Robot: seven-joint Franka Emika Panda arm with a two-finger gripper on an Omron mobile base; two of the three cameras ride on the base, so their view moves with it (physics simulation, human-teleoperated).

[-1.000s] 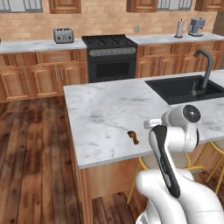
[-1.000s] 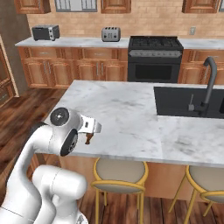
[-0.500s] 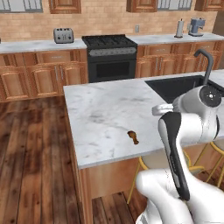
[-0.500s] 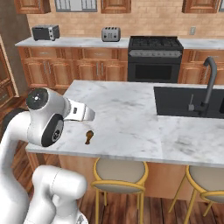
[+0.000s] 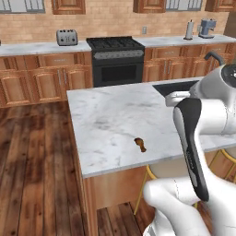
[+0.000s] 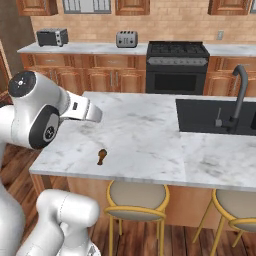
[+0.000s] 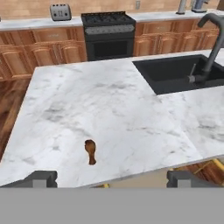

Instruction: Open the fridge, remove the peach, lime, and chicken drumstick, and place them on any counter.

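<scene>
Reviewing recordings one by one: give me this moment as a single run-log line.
chicken drumstick: lying on counter near front edge | gripper: open, holding nothing, above counter edge | sink: behind right

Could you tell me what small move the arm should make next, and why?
Probably draw the hand back from the counter and turn away to fetch another item. The chicken drumstick already lies on the marble near the front edge, the hand's fingers stand open and empty, and no peach or lime is on the counter.
</scene>
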